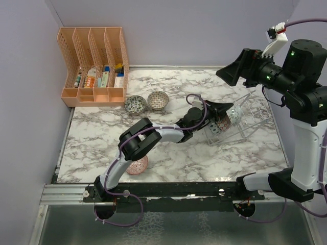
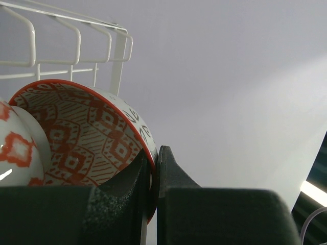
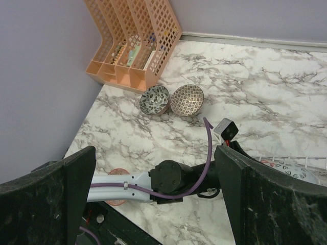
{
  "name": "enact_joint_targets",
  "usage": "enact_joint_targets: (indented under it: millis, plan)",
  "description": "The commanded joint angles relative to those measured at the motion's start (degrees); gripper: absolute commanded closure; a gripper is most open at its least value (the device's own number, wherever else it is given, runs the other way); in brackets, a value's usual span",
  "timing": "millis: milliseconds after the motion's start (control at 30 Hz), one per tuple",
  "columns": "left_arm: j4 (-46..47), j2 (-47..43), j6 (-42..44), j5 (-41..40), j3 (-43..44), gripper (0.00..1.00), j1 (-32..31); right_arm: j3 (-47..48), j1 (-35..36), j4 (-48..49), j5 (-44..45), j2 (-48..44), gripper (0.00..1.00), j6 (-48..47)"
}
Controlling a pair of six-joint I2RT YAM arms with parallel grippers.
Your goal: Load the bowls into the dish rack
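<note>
The clear wire dish rack [image 1: 255, 116] stands at the right of the marble table. My left gripper [image 1: 217, 113] reaches into it. In the left wrist view the left gripper [image 2: 153, 158] is shut on the rim of a red-patterned bowl [image 2: 87, 132], under the rack wires [image 2: 76, 38]. A second red-and-white bowl [image 2: 15, 150] lies just left of it. A pale blue-patterned bowl [image 1: 235, 113] sits in the rack too. The grey-green bowl [image 1: 135, 104] and the beige-brown bowl [image 1: 158, 100] sit side by side on the table. A pink bowl [image 1: 137, 165] lies half hidden under my left arm. My right gripper [image 1: 230, 71] hangs open and empty, high over the rack.
The peach slotted organizer [image 1: 94, 66] stands at the back left corner against the wall. The right wrist view shows it [image 3: 133, 41], the two loose bowls [image 3: 155, 99] and my left arm [image 3: 184, 178] lying across the table. Purple walls close in the left, back and right sides.
</note>
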Motion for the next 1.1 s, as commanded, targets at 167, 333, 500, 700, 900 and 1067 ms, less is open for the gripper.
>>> enact_joint_targets:
  millis: [167, 333, 500, 700, 900, 1067]
  plan:
    - [-2.5, -2.2, -0.9, 1.7, 1.2, 1.00, -0.1, -1.0, -0.4, -0.3, -0.1, 0.1, 0.00, -1.0]
    - [-4.3, -2.6, -1.4, 2.8, 0.4, 0.86, 0.2, -1.7, -0.4, 0.0, -0.4, 0.0, 0.00, -1.1]
    - [-4.6, -2.3, -2.0, 3.8, 0.0, 0.76, 0.2, -2.6, -0.4, 0.6, -0.6, -0.1, 0.00, -1.2]
    - [-6.3, -2.7, -0.8, 5.4, 1.1, 0.68, 0.7, -3.1, -0.4, 0.8, -0.6, -0.1, 0.00, -1.2]
    - [-9.1, -4.2, -0.5, 7.8, -0.1, 0.67, 1.0, -3.6, -0.4, 1.2, -0.8, -0.2, 0.00, -1.0]
    - [-15.1, -6.3, 1.1, 12.1, -1.0, 0.51, 1.7, -5.1, -0.4, 2.3, -1.4, -0.9, 0.00, -0.5]
